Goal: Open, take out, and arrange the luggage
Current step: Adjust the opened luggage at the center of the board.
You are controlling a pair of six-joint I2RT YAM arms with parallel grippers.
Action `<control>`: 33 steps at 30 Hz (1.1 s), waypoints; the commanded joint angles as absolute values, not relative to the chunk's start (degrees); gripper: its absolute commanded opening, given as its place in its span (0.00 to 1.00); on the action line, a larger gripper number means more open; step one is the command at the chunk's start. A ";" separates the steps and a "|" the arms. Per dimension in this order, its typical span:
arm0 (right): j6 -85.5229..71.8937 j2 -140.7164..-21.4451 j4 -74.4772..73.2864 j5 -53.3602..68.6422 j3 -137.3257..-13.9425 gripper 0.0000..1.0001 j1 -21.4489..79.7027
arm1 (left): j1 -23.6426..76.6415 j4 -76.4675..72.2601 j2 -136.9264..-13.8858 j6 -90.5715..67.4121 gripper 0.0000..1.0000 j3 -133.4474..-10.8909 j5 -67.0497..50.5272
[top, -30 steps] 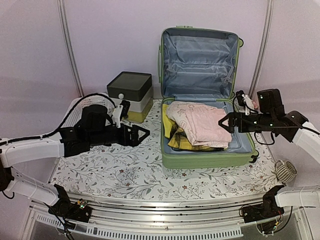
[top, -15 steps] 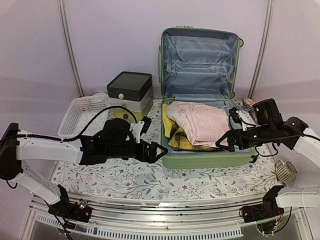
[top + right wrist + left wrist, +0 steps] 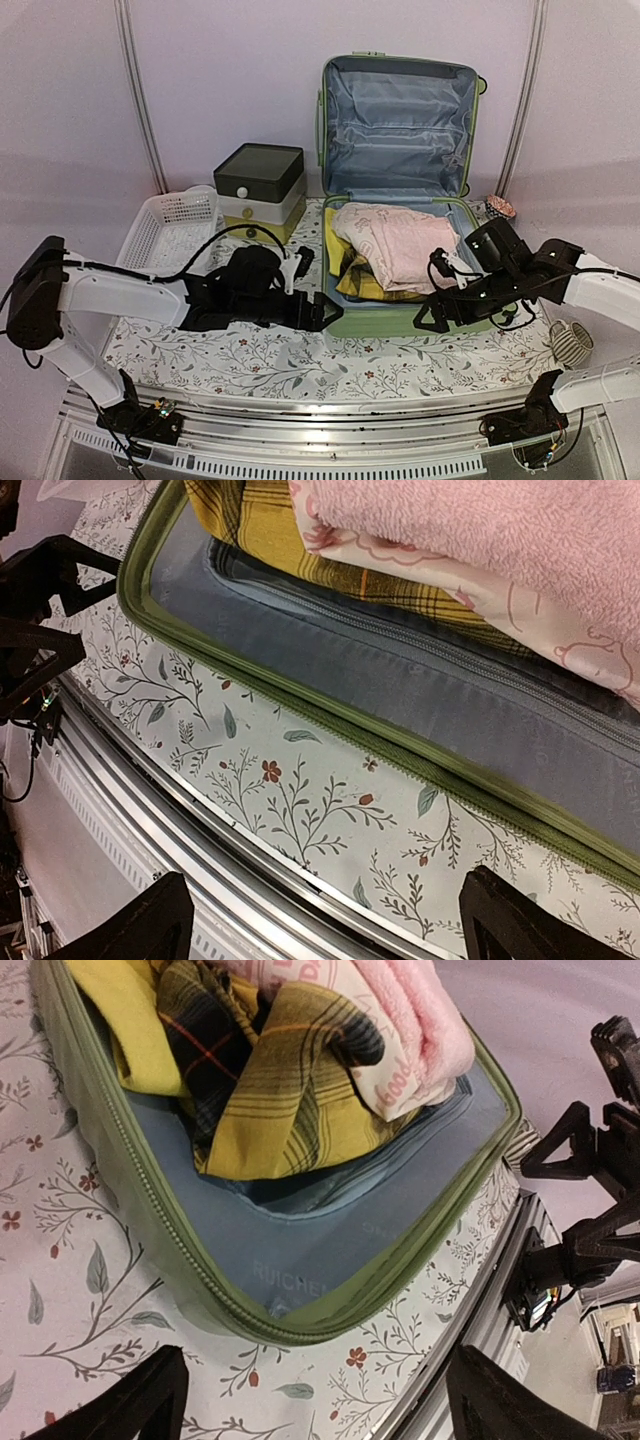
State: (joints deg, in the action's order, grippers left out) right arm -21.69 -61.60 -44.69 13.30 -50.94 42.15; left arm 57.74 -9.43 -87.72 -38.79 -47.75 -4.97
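**Open luggage flanked at its front wall by two spread pairs of jaws**

The luggage [image 3: 400, 130] was found lying open at the right rear of the worktop [image 3: 270, 365]. Its lid was propped upright against the back wall, and the pale blue lining was exposed. The lower shell was seen to be filled with folded clothing: a pink garment [image 3: 400, 250] was laid on top, and a yellow plaid garment [image 3: 362, 285] was tucked beneath it toward the front left.

The left arm [image 3: 130, 295] was stretched low across the worktop, and the left jaws were held wide apart just beside the front left corner of the shell, with nothing between them. The right arm [image 3: 590, 285] was reached in from the other side. The right jaws were likewise spread and empty, low in front of the right part of the front wall. The clothing was separated from both pairs of jaws by the green rim and zipper.

A dark-lidded drawer box [image 3: 260, 185] was placed just left of the luggage, behind the left arm. A white mesh basket [image 3: 165, 225] was set further left. A coiled object [image 3: 570, 345] was noted near the right edge.
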 commanded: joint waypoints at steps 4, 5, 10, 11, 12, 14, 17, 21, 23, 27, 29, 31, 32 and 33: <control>-26.19 -63.43 -45.12 9.77 -51.06 0.90 44.81 | 58.52 -10.42 -90.92 -40.12 0.92 -49.43 -6.52; -27.11 -63.76 -45.42 10.11 -50.89 0.89 45.42 | 58.53 -10.44 -91.15 -40.20 0.92 -49.48 -6.76; -31.09 -63.76 -45.20 10.26 -48.76 0.89 48.38 | 58.70 -10.45 -91.75 -40.67 0.91 -49.33 -7.59; -31.89 -63.39 -44.18 10.72 -48.04 0.89 48.53 | 58.94 -10.52 -91.82 -40.76 0.91 -49.27 -7.56; -32.66 -63.11 -43.36 11.16 -47.28 0.89 48.53 | 59.04 -10.73 -91.91 -40.89 0.91 -49.16 -7.64; -33.54 -63.15 -41.72 11.45 -45.98 0.88 48.58 | 59.13 -11.61 -92.37 -41.44 0.90 -48.84 -7.93; -34.42 -64.42 -39.90 10.62 -45.06 0.88 48.55 | 59.19 -13.01 -93.59 -42.46 0.87 -48.74 -8.47; -34.80 -65.97 -37.00 9.33 -44.45 0.78 48.57 | 59.09 -13.14 -95.09 -42.65 0.77 -49.44 -8.03; -35.22 -66.77 -35.89 7.82 -44.23 0.76 48.54 | 59.10 -13.02 -95.62 -42.48 0.75 -49.84 -7.30; -36.10 -69.58 -36.09 3.41 -45.93 0.70 48.51 | 58.77 -12.72 -97.12 -42.29 0.73 -50.71 -6.66; -36.72 -70.55 -35.94 0.76 -46.43 0.68 48.44 | 58.58 -12.57 -98.27 -42.23 0.73 -51.54 -6.39; -37.29 -71.16 -35.50 -1.22 -46.59 0.66 48.14 | 58.24 -12.93 -99.27 -42.09 0.72 -52.12 -5.93; -37.27 -71.46 -35.14 -1.72 -46.62 0.65 47.50 | 58.03 -13.26 -99.71 -41.94 0.72 -52.38 -5.80; -37.30 -71.72 -34.81 -1.95 -46.64 0.64 46.42 | 57.80 -13.61 -100.10 -41.66 0.72 -52.77 -5.68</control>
